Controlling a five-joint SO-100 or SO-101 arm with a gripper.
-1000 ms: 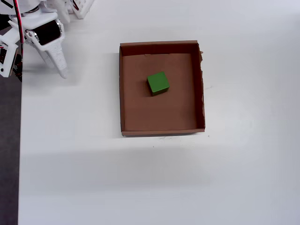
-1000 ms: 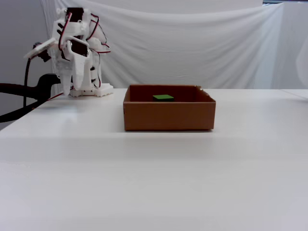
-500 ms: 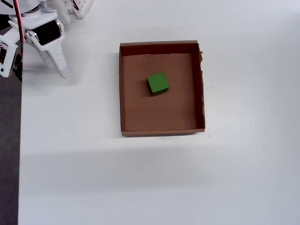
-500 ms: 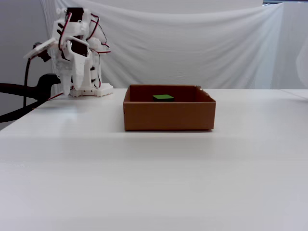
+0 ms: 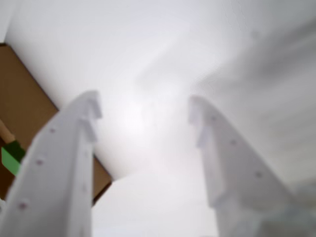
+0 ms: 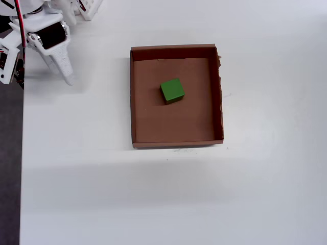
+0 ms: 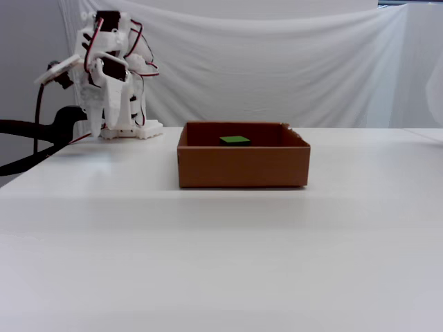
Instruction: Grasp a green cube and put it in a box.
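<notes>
Sitting flat on the floor of the shallow brown cardboard box (image 6: 176,97) is the small bright-green cube (image 6: 172,90), a little toward the back wall in the overhead view and clear of all four sides. From the fixed view only the cube's top face (image 7: 234,140) peeks over the low front wall of the box (image 7: 242,166), which stands near the middle of the white table (image 7: 221,249).

Over at the table's far left corner the white two-finger gripper (image 6: 64,69) hangs folded back near the arm's base, well apart from the box, with its tips pointing down at the tabletop. In the fixed view the gripper (image 7: 111,121) hangs beside the white plastic base (image 7: 128,130), red wires looping over the arm above it.

Through the wrist view the gripper (image 5: 143,116) is spread wide with nothing between its two white fingers (image 5: 74,148), only blurred white surface. At the left edge of that view a corner of the box (image 5: 24,98) shows, and a sliver of the green cube (image 5: 11,157) sits partly hidden behind the left finger.

A white cloth backdrop (image 7: 277,62) hangs behind the table.
</notes>
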